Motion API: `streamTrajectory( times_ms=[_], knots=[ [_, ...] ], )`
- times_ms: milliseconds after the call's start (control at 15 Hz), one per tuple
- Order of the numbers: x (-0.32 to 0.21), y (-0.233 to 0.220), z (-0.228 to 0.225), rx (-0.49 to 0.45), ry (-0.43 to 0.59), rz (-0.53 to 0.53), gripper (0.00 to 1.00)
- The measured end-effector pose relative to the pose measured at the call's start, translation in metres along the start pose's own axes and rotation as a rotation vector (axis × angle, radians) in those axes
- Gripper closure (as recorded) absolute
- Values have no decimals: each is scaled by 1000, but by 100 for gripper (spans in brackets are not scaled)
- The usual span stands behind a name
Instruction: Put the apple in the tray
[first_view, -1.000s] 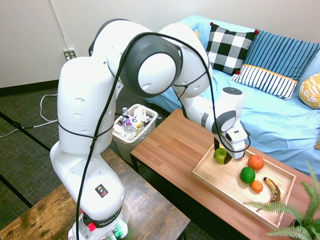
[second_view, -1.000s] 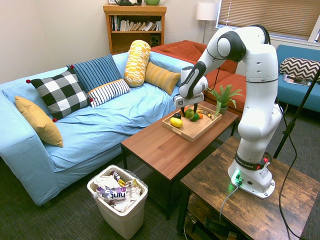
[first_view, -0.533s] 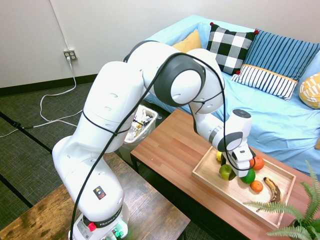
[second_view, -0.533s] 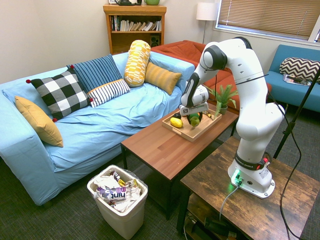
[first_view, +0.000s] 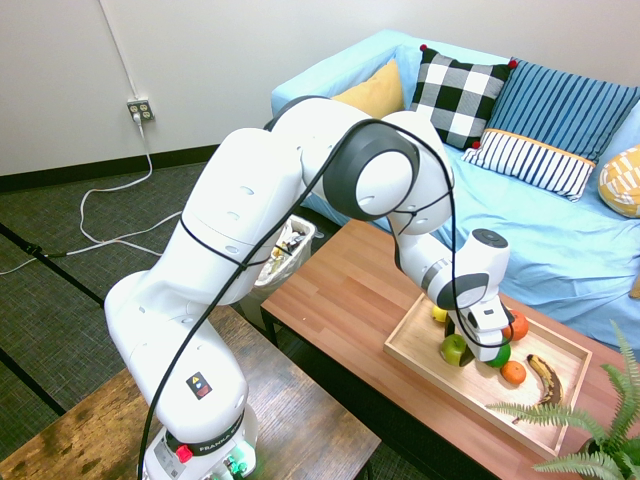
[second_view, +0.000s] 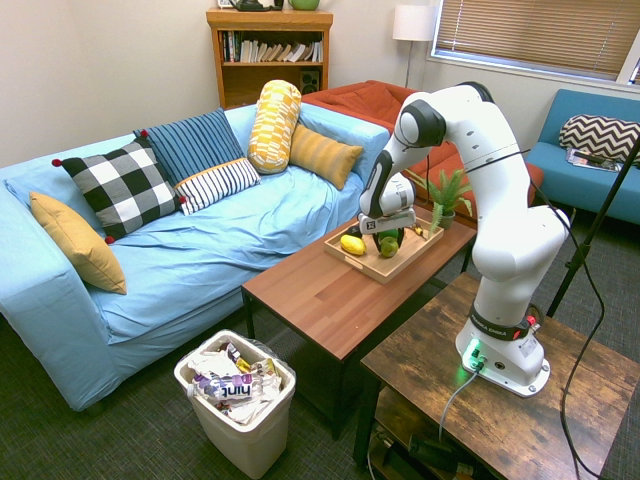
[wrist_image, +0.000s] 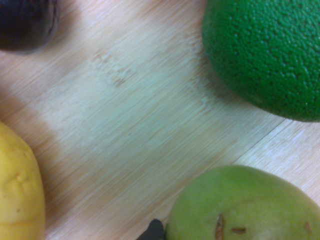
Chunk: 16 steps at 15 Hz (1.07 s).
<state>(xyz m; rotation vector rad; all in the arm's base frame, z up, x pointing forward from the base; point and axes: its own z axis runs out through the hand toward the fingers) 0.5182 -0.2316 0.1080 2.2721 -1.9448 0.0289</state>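
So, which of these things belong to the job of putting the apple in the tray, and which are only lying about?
Belong to the job:
- apple, down in the tray at the gripper
- wooden tray

Only lying about:
- dark green fruit
- yellow fruit
- two orange fruits
- banana
- waste basket
- potted plant

The apple (first_view: 454, 348), small, round and yellow-green with brown flecks on its skin, is seen low inside the tray (first_view: 425, 363), near the long edge nearest the table's front. The tray, shallow, rectangular and of light wood with low raised rims, is set on the table's end.
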Motion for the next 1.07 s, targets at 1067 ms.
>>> streamTrajectory(
  times_ms=[1067],
  knots=[
    [40,29,-132,123,28,-23,0]
  ],
)
